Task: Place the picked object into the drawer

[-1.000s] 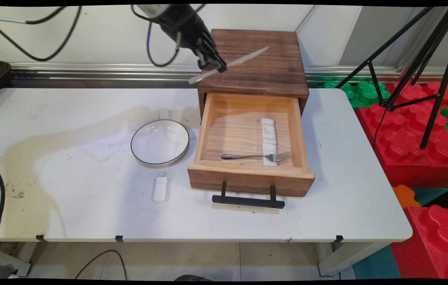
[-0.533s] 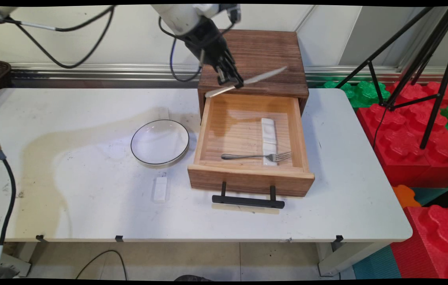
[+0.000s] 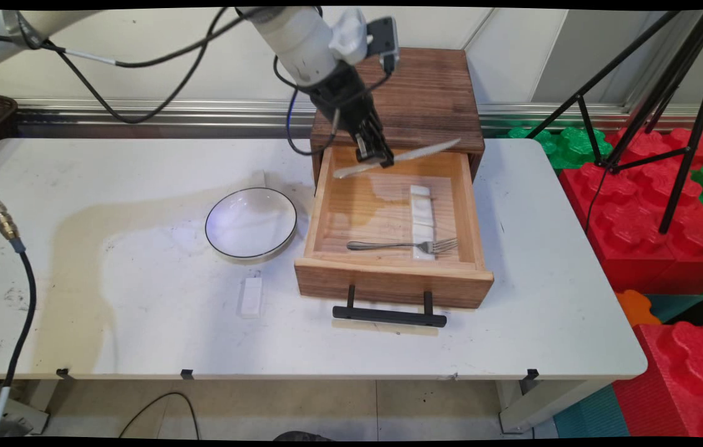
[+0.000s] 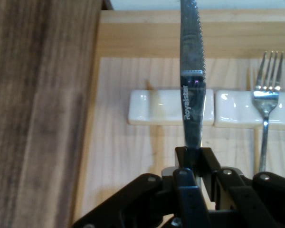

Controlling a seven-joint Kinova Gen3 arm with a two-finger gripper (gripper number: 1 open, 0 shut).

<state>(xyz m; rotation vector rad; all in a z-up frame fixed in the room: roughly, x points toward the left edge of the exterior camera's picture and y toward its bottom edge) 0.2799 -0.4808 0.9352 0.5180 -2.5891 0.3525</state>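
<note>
My black gripper (image 3: pixel 376 156) is shut on a serrated table knife (image 3: pixel 416 154) and holds it level above the back of the open wooden drawer (image 3: pixel 392 280). In the hand view the knife (image 4: pixel 191 80) runs straight up from the gripper (image 4: pixel 194 159), lettered Royalstar. Below it in the drawer lies a long white cutlery rest (image 3: pixel 422 205), shown in the hand view as white blocks (image 4: pixel 152 108). A fork (image 3: pixel 388 246) lies across the rest's near end with its neck on it, and it shows at the right in the hand view as a fork (image 4: pixel 267 90).
The drawer belongs to a dark wooden cabinet (image 3: pixel 425 93) at the table's back. A white bowl with a dark rim (image 3: pixel 250 222) sits left of the drawer. A small white block (image 3: pixel 252 297) lies in front of the bowl. A black tripod (image 3: pixel 655 93) and red foam blocks (image 3: pixel 655 217) stand right of the table.
The gripper has carried the knife down and to the right, from beside the cabinet's top to a spot over the back of the open drawer.
</note>
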